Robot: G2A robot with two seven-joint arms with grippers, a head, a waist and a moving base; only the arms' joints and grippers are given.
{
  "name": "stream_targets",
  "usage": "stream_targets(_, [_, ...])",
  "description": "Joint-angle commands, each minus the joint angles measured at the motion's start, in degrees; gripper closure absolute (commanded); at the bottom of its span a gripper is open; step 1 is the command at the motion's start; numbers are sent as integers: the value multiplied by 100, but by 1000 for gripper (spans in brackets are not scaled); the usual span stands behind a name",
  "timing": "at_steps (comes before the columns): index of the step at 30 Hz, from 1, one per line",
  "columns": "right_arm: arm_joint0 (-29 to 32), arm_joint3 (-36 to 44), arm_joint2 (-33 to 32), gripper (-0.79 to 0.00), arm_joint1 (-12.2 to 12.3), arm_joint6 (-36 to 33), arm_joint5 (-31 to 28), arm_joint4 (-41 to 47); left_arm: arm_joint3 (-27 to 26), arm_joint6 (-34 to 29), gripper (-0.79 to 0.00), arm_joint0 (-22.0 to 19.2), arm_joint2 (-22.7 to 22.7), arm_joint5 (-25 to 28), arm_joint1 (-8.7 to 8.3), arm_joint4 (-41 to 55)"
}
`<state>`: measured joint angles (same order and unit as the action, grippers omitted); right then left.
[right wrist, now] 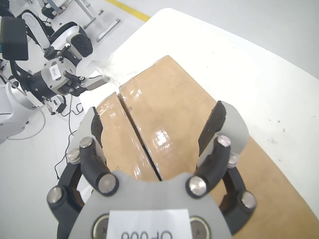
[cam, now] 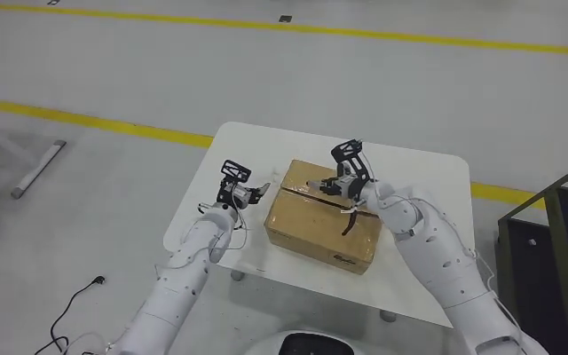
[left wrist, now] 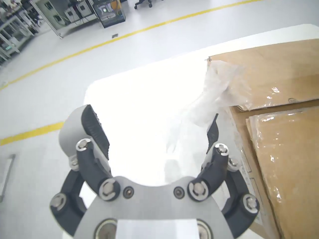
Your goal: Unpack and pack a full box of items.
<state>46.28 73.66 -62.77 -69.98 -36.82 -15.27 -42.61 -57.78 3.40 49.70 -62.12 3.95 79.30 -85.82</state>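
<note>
A brown cardboard box (cam: 324, 217) sits on a white table (cam: 417, 173). The right gripper (right wrist: 157, 115) hangs over the top of the box with its jaws wide apart, and nothing is between them. Just under and in front of these open jaws are the two top flaps of the box. They lie flat, and a thin dark gap (right wrist: 139, 130) runs between them. The flaps look shiny. The left gripper (left wrist: 152, 115) is beside the box, near one of its corners, and its jaws are wide apart too. Only white table and part of a crumpled strip of clear tape (left wrist: 214, 93) show between them. The strip comes off the box corner and runs down to the tip of the finger (left wrist: 213, 130) nearest the box. The tape reaches that finger, but I cannot tell if it is stuck to it. The box is just outside the left jaws, on the side where the tape is.
</note>
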Motion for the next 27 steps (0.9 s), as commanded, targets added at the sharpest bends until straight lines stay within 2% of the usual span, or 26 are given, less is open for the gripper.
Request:
stream_targets(1, [61, 96, -40, -785, 20, -62, 15, -62, -88, 46, -785, 48, 57, -170, -10, -356])
stream_targets(4, [162, 240, -131, -785, 51, -101, 74, -133, -166, 122, -785, 98, 138, -258, -24, -753])
stream_targets(9, [284, 477, -285, -785, 109, -229, 101, -293, -220, 114, -779, 114, 130, -163, -23, -801])
stream_targets(11, [326, 559, -343, -785, 130, -277, 87, -344, -237, 91, -708, 104, 123, -102, -23, -811])
stream_targets(12, [347, 600, -360, -785, 139, -310, 79, -364, -241, 80, -560, 99, 118, -81, -24, -822])
stream_targets(13, [366, 636, -378, -785, 146, -338, 70, -373, -246, 73, -477, 98, 112, -71, -23, -825])
stream_targets(14, [383, 673, -391, -785, 153, -368, 63, -385, -250, 60, -277, 94, 110, -52, -22, -828])
stream_targets(16, [416, 735, -421, -785, 166, -412, 62, -407, -250, 49, 0, 87, 102, -35, -21, -843])
stream_targets(19, [466, 808, -454, -779, 180, -462, 73, -417, -233, 21, 0, 88, 70, -15, -13, -760])
stream_targets(20, [483, 824, -458, -745, 184, -481, 71, -428, -231, 13, 0, 87, 58, -9, -9, -722])
stream_targets(21, [503, 834, -459, -643, 188, -501, 73, -432, -222, -3, 0, 90, 38, -11, -5, -664])
stream_targets(22, [522, 845, -457, -505, 190, -515, 72, -431, -212, -37, 0, 102, 5, 8, 4, -517])
stream_targets(24, [552, 871, -436, -354, 194, -566, 32, -426, -228, -122, 0, 122, -46, -17, 24, -275])
stream_targets(27, [579, 877, -403, -234, 200, -631, -29, -445, -250, -179, 0, 159, -74, -60, 35, -177])
